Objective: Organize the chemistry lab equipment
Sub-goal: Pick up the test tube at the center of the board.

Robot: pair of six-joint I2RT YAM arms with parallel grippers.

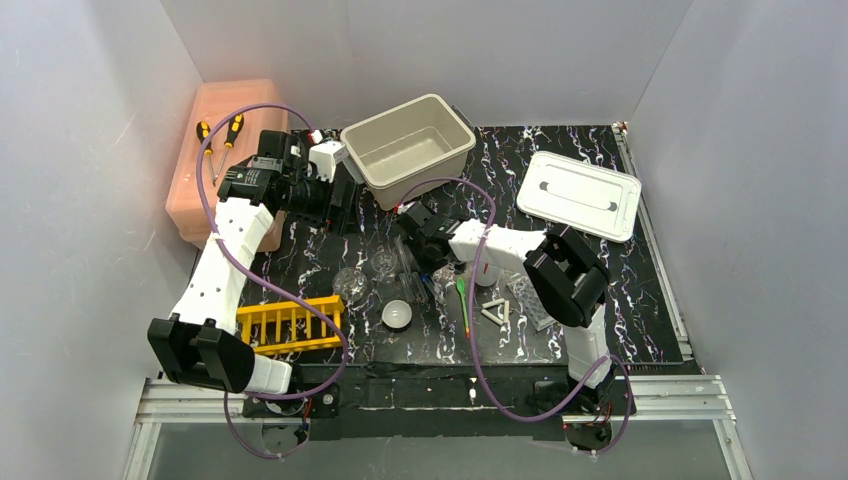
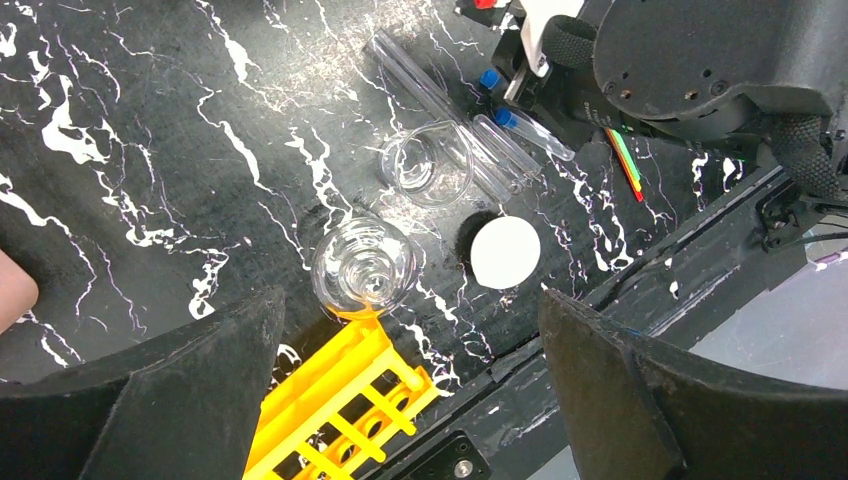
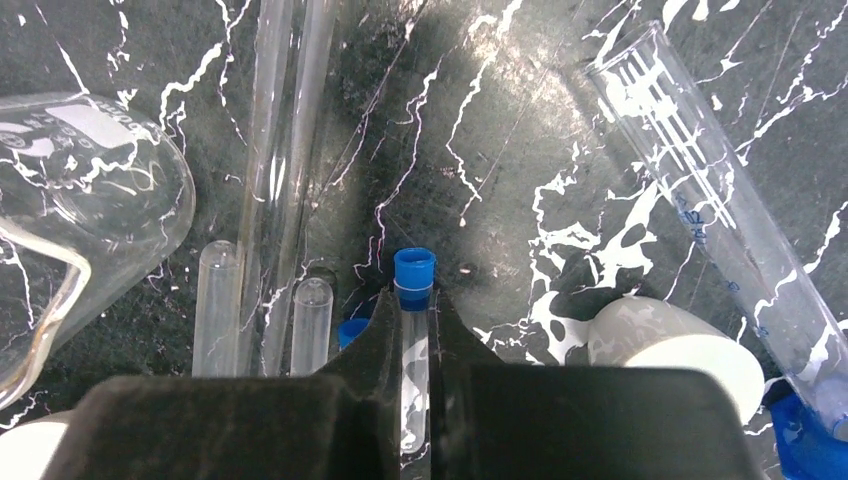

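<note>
**Tube pick-up in hand: right arm engaged, left arm idle.**

Top view: the right gripper [image 1: 420, 245] is down at the middle of the table [image 1: 640, 300], and the yellow rack [image 1: 290, 322] lies near the front edge, well apart to its left. Left wrist view: the left gripper [image 2: 408, 310] has its fingers spread wide and holds nothing, hanging above the flask [image 2: 362, 265] and the rack's end. Right wrist view: the fingers are pinched on a blue-capped tube [image 3: 414, 275], close beside two uncapped tubes [image 3: 218, 300]; whether it has left the table cannot be told. Judgement: this is the grasp stage. The next move calls for a straight lift clear of the neighbouring glass, then turning the tube upright for a rack slot — the grip is narrow, so slippage is possible.
</note>
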